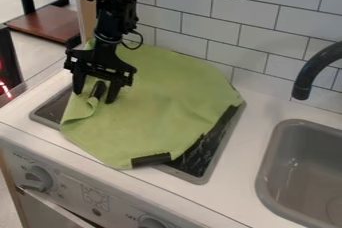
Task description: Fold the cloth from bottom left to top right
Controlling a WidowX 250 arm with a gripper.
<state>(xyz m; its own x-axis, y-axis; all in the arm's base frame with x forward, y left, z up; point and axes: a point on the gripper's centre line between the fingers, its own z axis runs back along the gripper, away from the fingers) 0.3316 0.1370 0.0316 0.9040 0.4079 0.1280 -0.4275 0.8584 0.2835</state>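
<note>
Facing nearly the whole fold
Your gripper (95,95) is released, fingers apart, at the left side of the green cloth (160,97). It lies mostly spread over the stovetop (200,153), slightly buckled there; you have yet to carry bottom left to top right.

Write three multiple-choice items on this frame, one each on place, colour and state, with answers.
1. Where is the gripper? A) over the sink; B) over the cloth's left part; C) beside the tap
2. What colour is the cloth? A) red; B) white; C) green
3. How does the cloth lie? A) mostly spread; B) rolled up; C) hung up

1: B, as it hangs near the cloth's left edge.
2: C, as its broad face shows green.
3: A, as it covers much of the dark stovetop.
</note>
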